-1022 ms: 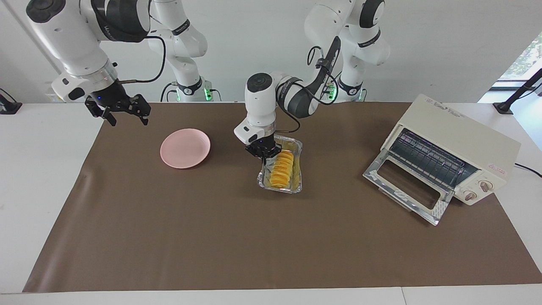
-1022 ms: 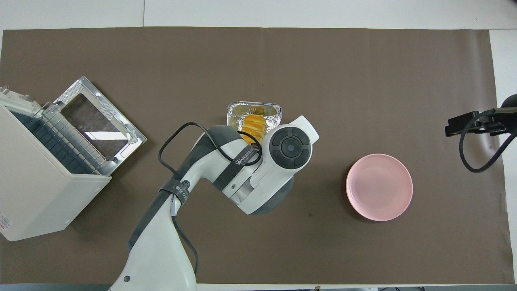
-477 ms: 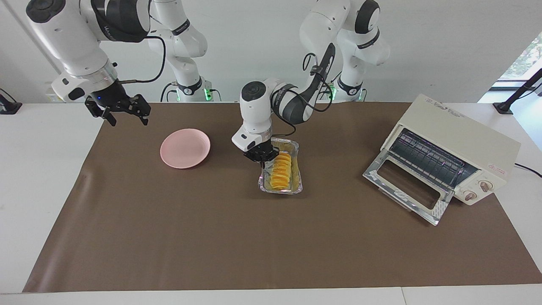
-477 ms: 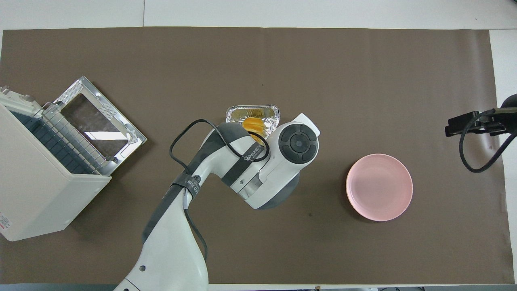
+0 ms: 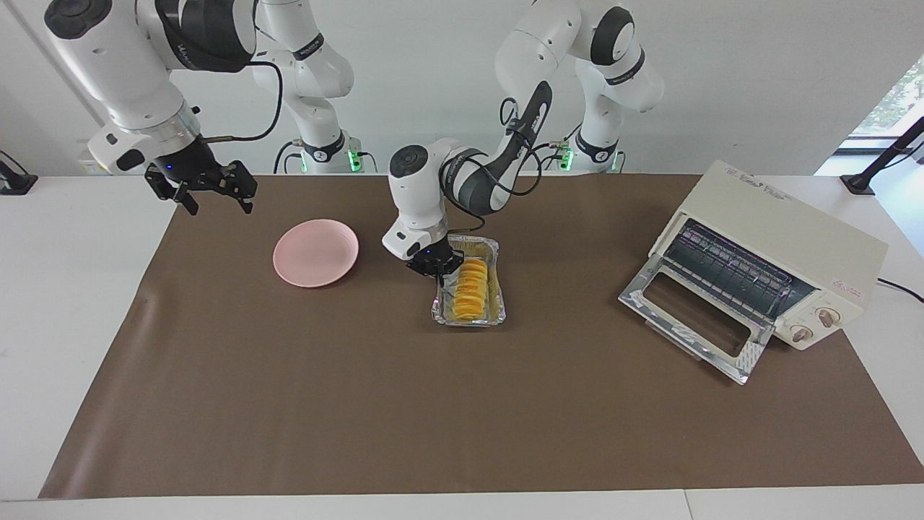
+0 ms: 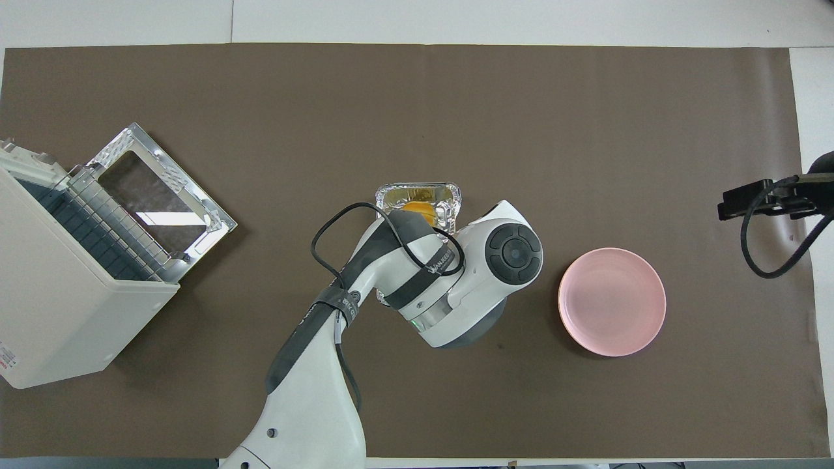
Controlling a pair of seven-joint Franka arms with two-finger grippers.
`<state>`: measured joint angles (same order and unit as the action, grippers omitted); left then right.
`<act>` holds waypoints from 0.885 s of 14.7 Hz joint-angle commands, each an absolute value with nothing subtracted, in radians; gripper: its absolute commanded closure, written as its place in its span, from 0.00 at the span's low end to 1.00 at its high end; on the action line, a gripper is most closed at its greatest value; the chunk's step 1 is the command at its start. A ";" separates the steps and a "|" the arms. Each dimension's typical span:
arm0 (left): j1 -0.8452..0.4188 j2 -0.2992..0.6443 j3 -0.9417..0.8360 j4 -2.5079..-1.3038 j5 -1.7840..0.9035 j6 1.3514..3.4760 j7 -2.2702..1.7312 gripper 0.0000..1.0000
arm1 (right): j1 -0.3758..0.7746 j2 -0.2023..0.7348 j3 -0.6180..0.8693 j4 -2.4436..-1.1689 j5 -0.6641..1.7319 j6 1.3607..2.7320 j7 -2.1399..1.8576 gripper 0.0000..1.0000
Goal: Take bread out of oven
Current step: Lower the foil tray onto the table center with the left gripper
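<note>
Left gripper (image 5: 436, 266) pinches the foil tray (image 5: 491, 313) rim; overhead, its arm hides most of the bread (image 5: 470, 289). Right gripper (image 5: 209, 189) waits spread wide, over the mat near its edge.

A brown mat (image 5: 361, 404) covers most of the white table (image 5: 65, 289); a pink plate (image 5: 315, 253) sits on it toward the right arm's end — empty, upright; a crinkled foil tray (image 5: 497, 309) lies mid-mat, well apart from the plate.
</note>
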<state>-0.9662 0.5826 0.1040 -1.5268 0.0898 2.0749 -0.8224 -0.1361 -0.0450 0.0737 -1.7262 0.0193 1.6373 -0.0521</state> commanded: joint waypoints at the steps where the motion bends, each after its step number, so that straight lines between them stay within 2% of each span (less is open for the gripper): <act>1: -0.986 0.595 0.118 -1.499 0.104 2.054 -0.859 1.00 | -0.144 -0.064 0.083 -1.732 0.014 1.606 -0.081 0.00; 5: -1.000 0.594 0.118 -1.500 0.104 2.094 -0.888 1.00 | -0.143 -0.075 0.081 -1.741 0.014 1.618 -0.078 0.00; 6: -1.000 0.594 0.117 -1.502 0.104 2.105 -0.887 0.76 | -0.138 -0.078 0.083 -1.743 0.014 1.620 -0.075 0.00; 7: -1.000 0.594 0.118 -1.502 0.104 2.108 -0.887 0.34 | -0.138 -0.077 0.083 -1.743 0.014 1.626 -0.077 0.00; 8: -0.999 0.594 0.118 -1.500 0.104 2.115 -0.885 0.00 | -0.138 -0.077 0.083 -1.743 0.014 1.629 -0.078 0.00; 11: -0.982 0.588 0.123 -1.493 0.071 2.122 -0.882 0.00 | -0.138 -0.077 0.083 -1.744 0.014 1.635 -0.080 0.00; 13: -0.965 0.589 0.129 -1.438 -0.004 2.090 -0.879 0.00 | -0.127 -0.072 0.089 -1.749 0.014 1.686 -0.081 0.00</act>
